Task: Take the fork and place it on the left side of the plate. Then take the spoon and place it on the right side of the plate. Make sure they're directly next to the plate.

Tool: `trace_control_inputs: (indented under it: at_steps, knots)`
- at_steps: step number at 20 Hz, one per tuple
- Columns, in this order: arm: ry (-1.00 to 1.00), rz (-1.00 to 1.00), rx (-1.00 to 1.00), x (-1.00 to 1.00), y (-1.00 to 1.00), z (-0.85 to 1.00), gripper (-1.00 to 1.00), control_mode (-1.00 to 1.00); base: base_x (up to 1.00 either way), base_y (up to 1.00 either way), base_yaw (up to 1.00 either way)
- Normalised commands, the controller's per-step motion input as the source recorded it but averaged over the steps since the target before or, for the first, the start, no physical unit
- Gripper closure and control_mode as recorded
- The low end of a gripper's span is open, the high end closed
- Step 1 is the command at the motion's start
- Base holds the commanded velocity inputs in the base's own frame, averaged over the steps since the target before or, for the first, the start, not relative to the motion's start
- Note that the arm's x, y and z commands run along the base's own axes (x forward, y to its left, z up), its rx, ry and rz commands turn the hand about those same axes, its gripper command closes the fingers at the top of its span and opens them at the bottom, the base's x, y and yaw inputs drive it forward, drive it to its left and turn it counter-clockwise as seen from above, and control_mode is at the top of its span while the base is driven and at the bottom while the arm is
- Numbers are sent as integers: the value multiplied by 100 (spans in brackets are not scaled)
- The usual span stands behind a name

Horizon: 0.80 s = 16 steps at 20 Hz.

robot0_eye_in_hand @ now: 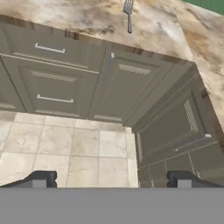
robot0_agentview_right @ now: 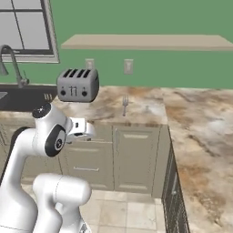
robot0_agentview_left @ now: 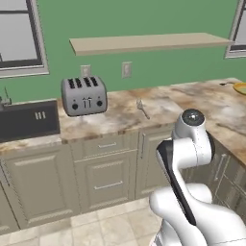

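The fork [robot0_agentview_left: 142, 109] [robot0_agentview_right: 124, 105] lies on the marble counter, tines toward the wall, handle toward the counter's front edge. It also shows at the top of the hand view, fork [robot0_eye_in_hand: 128, 13]. An edge of the yellow plate [robot0_agentview_left: 240, 88] peeks in at the far right on the side counter. The spoon is out of view. My gripper [robot0_eye_in_hand: 111, 181] is open and holds nothing. It hangs over the floor in front of the cabinets, well short of the fork.
A grey toaster [robot0_agentview_left: 84, 95] [robot0_agentview_right: 78, 84] stands on the counter left of the fork. A dark sink [robot0_agentview_left: 29, 120] with a faucet [robot0_agentview_right: 11, 63] lies further left. The counter turns an L-corner to the right. Cabinet doors [robot0_eye_in_hand: 52, 83] and tiled floor are below my hand.
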Motion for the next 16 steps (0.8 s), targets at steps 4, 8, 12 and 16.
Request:
trace_control_inputs:
  at_steps: [4, 8, 12, 16]
  knots:
    - [0, 0, 0, 0, 0, 0, -100, 100, 75, 0, 0]
    - [0, 0, 0, 0, 0, 0, -100, 100, 73, -4, 0]
    - [0, 0, 0, 0, 0, 0, -100, 100, 68, -25, 4]
    - [0, 0, 0, 0, 0, 0, -100, 100, 63, -31, 7]
